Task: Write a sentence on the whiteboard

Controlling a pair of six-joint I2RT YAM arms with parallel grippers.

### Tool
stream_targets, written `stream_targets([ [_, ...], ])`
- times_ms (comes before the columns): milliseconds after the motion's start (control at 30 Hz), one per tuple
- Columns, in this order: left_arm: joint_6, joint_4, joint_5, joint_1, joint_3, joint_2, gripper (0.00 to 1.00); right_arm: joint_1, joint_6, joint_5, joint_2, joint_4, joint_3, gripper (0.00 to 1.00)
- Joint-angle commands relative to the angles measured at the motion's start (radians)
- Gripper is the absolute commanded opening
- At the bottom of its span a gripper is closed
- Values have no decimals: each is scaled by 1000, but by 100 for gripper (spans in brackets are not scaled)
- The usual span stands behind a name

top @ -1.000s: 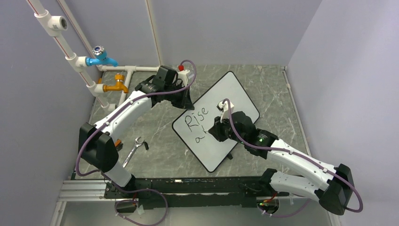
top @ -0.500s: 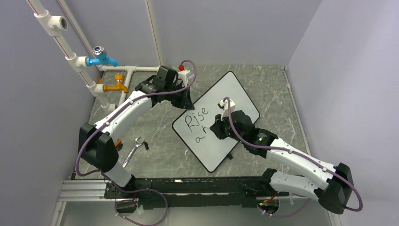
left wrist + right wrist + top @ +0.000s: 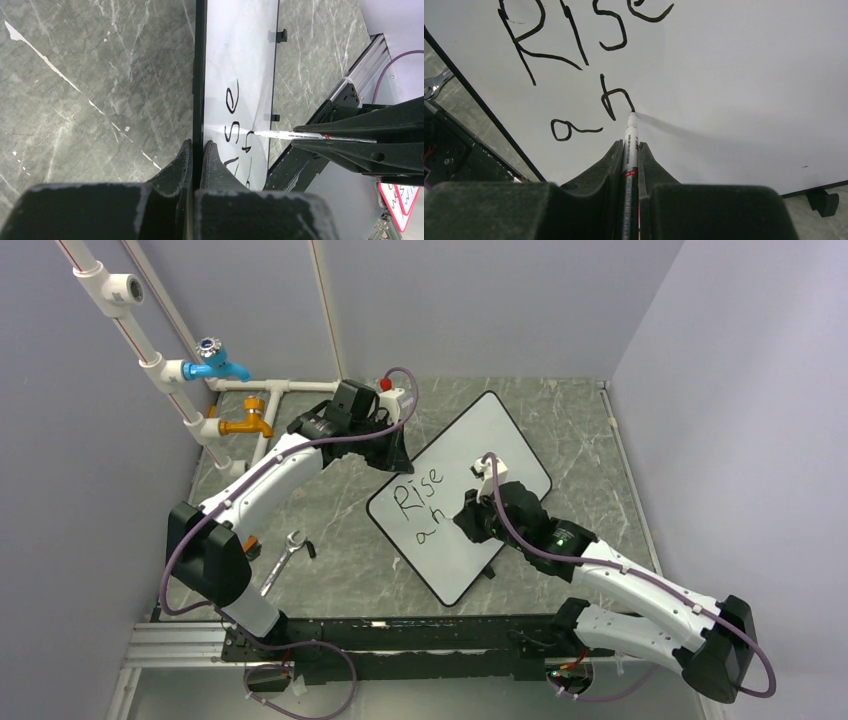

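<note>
While left claw (image 3: 196,148) pinches whiteboard (image 3: 478,430) rim, board looks stiff, light, slick, so edge grip suits; right claw (image 3: 630,148) pinches marker (image 3: 630,131).

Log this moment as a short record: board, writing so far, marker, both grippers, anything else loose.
whiteboard: lying on the table, turned at a slant
sentence: unfinished; "Rise" on the first line, "a" and an h-shaped letter beneath
marker: tip touching the board at the foot of the h-shaped letter
left gripper: shut on the whiteboard's rim
right gripper: shut on the marker
wrench: on the table left of the board, apart from both arms
</note>
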Motion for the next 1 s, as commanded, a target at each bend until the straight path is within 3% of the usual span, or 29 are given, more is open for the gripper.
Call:
stream_targets([
  [0, 32, 26, -87, -7, 8, -36, 0, -1, 22, -51, -18, 17, -25, 0],
  [467, 32, 28, -85, -12, 7, -42, 0, -1, 6, -112, 11, 67, 57, 0],
  [967, 33, 34, -78, -13, 2, -52, 0, -12, -17, 82, -16, 27, 73, 0],
])
